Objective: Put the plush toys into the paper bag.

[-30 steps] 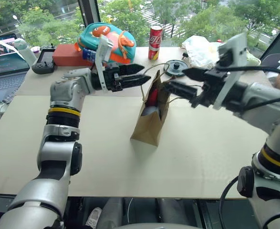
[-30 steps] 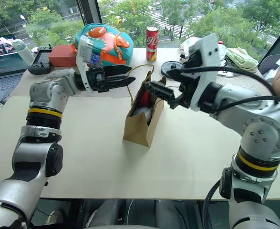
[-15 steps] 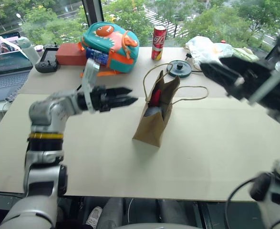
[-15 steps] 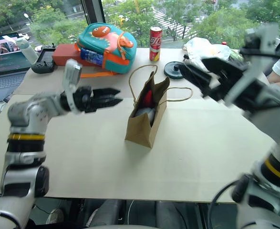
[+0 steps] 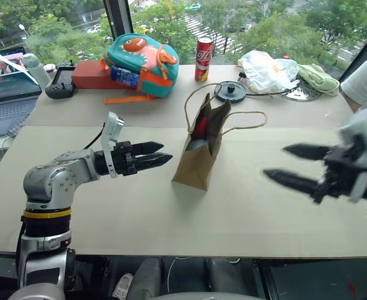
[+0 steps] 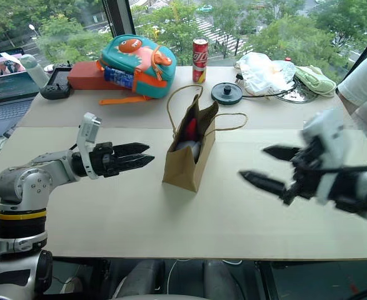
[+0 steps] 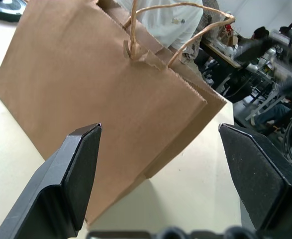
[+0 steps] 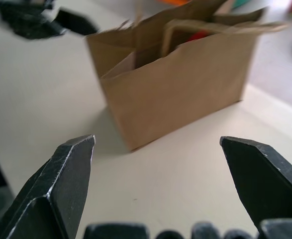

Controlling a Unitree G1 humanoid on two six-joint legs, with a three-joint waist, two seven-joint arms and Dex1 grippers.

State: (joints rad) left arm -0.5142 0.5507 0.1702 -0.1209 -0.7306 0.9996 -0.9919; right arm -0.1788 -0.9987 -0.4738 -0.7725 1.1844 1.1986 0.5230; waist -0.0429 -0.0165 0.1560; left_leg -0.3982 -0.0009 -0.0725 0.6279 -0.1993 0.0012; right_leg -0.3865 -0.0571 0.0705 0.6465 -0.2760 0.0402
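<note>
The brown paper bag (image 5: 202,156) stands upright mid-table, mouth open, its cord handles hanging loose. Inside it show the red plush toy (image 5: 200,127) and, below that, the whitish-grey one (image 5: 194,145). My left gripper (image 5: 166,152) hovers level just left of the bag, open and holding nothing, pointing at the bag's side (image 7: 111,89). To the right of the bag and nearer the front edge, my right gripper (image 5: 275,161) is open wide and also holds nothing. It faces the bag (image 8: 180,84), where the red toy (image 8: 200,36) peeks out.
Along the far edge sit a teal backpack (image 5: 142,55), a red can (image 5: 204,50), a black round disc (image 5: 231,90), a white plastic bag (image 5: 267,65) and a laptop (image 5: 5,87). A person's sleeve (image 5: 364,78) shows at the right.
Both grippers have drawn away from the bag's mouth and sunk, the left to the left, the right to the right and towards the front edge. The bag stands as before.
</note>
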